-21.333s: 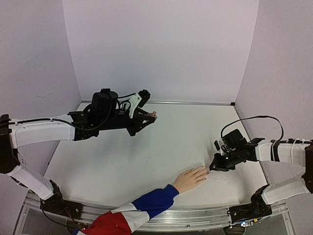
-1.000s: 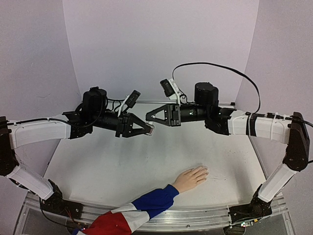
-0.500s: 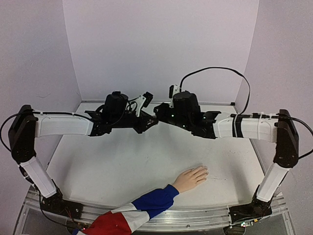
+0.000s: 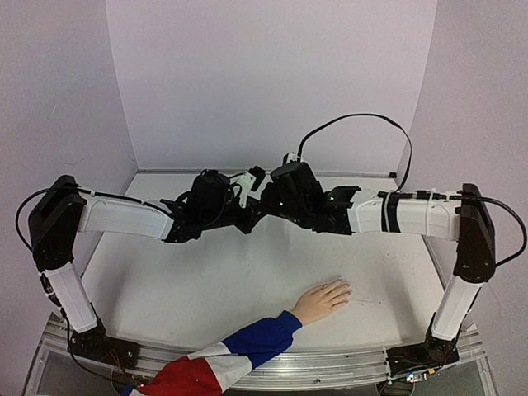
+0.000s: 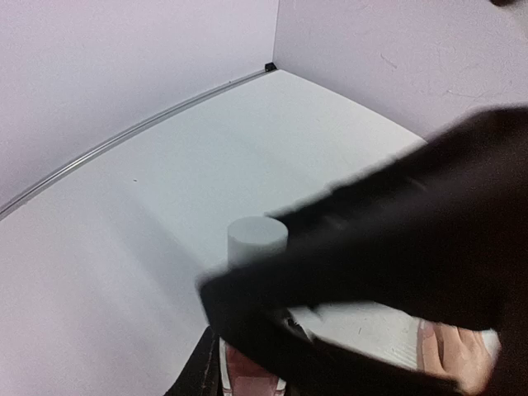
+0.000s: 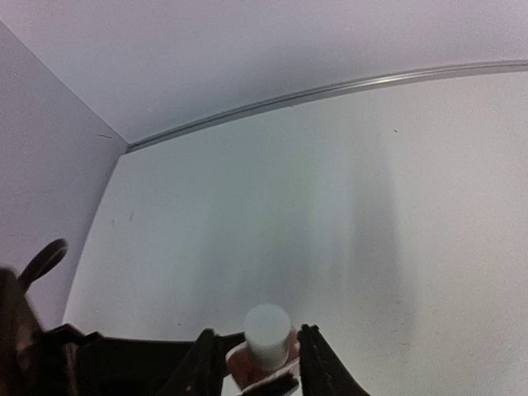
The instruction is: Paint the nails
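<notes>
Pale lilac walls [image 4: 272,82] enclose a white table [image 4: 165,280] on three sides, and two black-and-white robot arms meet above its far centre. The left gripper [image 4: 247,219] is clamped on a small pinkish bottle [image 5: 247,375]. The right gripper [image 6: 254,356] is spread, with a finger on each side of the bottle's white cap [image 6: 267,332] and neither touching it. The flesh-coloured hand [image 4: 323,299] in a blue, white and red sleeve [image 4: 247,346] lies flat near the front edge, well apart from both grippers. Its nails [image 4: 346,287] are too small to show any polish. The task looks nearly done: the right gripper was at the hand's fingers earlier, and the cap is now back on the bottle. Bare table lies between the grippers and the hand.
</notes>
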Controlling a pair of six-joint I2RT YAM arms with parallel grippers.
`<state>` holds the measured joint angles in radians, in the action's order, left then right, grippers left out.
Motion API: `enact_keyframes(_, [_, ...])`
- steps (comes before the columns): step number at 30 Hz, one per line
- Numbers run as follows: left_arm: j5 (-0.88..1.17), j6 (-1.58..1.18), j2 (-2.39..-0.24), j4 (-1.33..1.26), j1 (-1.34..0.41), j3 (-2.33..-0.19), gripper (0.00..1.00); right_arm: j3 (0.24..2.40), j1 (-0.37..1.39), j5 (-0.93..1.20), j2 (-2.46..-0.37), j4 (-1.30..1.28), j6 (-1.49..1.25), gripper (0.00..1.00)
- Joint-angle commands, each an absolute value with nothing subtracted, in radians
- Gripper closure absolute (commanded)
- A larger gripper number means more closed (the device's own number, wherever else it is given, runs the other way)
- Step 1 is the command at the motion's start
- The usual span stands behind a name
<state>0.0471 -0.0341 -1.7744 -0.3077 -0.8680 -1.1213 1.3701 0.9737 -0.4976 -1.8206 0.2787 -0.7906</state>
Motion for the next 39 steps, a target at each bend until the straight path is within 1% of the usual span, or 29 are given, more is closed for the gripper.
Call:
enact_keyframes(1, [-0.009,-0.071,-1.632,-0.465,-0.860,-1.050,1.00,1.320,1.044,-0.306,-1.678,0.258,-0.694,0.57])
enact_keyframes(3, [0.019,-0.083,-1.586,-0.416,-0.861,-1.027,1.00,1.288,1.025,-0.256,-1.618,0.259,-0.652,0.52])
enact_keyframes(5, [0.046,-0.082,-1.546,-0.332,-0.861,-1.029,1.00,1.265,1.001,-0.146,-1.579,0.270,-0.585,0.48])
enact_keyframes(9, [0.105,-0.076,-1.451,-0.212,-0.847,-1.020,1.00,1.211,0.974,0.052,-1.499,0.301,-0.451,0.27])
enact_keyframes(11, [0.200,-0.107,-1.405,-0.177,-0.819,-1.010,1.00,1.174,0.944,0.177,-1.459,0.336,-0.407,0.20])
enact_keyframes(14, [0.408,-0.148,-1.342,-0.160,-0.778,-0.994,1.00,1.142,0.892,0.353,-1.428,0.393,-0.381,0.15])
enact_keyframes(16, [0.630,-0.149,-1.315,-0.160,-0.773,-0.993,1.00,1.141,0.861,0.485,-1.429,0.431,-0.383,0.14])
enact_keyframes(19, [0.847,-0.175,-1.307,-0.160,-0.773,-1.017,1.00,1.142,0.843,0.641,-1.439,0.535,-0.420,0.15])
enact_keyframes(21, [0.939,-0.194,-1.311,-0.160,-0.773,-1.029,1.00,1.153,0.844,0.723,-1.456,0.606,-0.447,0.16])
enact_keyframes(23, [0.996,-0.206,-1.313,-0.160,-0.773,-1.036,1.00,1.170,0.843,0.760,-1.472,0.652,-0.470,0.21])
enact_keyframes(25, [1.027,-0.211,-1.316,-0.160,-0.773,-1.039,1.00,1.192,0.842,0.778,-1.488,0.669,-0.479,0.30])
enact_keyframes(30, [1.042,-0.218,-1.323,-0.160,-0.773,-1.043,1.00,1.218,0.843,0.856,-1.538,0.754,-0.544,0.46])
enact_keyframes(33, [1.046,-0.218,-1.333,-0.160,-0.773,-1.047,1.00,1.218,0.842,0.886,-1.560,0.818,-0.582,0.58])
enact_keyframes(39, [1.035,-0.220,-1.348,-0.160,-0.773,-1.059,1.00,1.210,0.845,0.920,-1.583,0.863,-0.614,0.72])
